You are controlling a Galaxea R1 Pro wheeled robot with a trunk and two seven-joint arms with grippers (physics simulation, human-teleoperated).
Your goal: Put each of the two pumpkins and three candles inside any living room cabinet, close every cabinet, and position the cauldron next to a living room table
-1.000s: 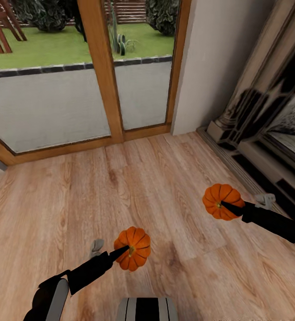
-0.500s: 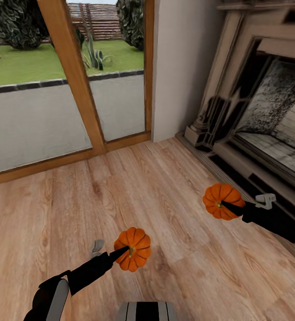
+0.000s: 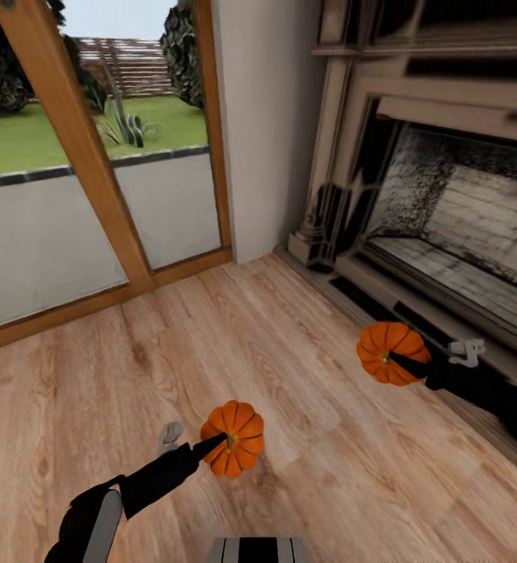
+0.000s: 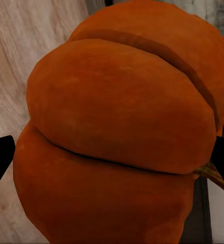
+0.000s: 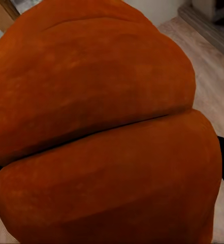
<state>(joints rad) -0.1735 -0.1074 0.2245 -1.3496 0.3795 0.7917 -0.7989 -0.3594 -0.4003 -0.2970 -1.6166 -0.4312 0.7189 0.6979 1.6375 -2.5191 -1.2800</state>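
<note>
Each gripper (image 3: 220, 442) (image 3: 395, 361) holds 1 pumpkin (image 3: 238, 442) (image 3: 385, 344)

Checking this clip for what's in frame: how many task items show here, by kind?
Pumpkins: 2, one in the left gripper at, one in the right gripper at
Candles: 0
Cauldrons: 0
Total: 2
</note>
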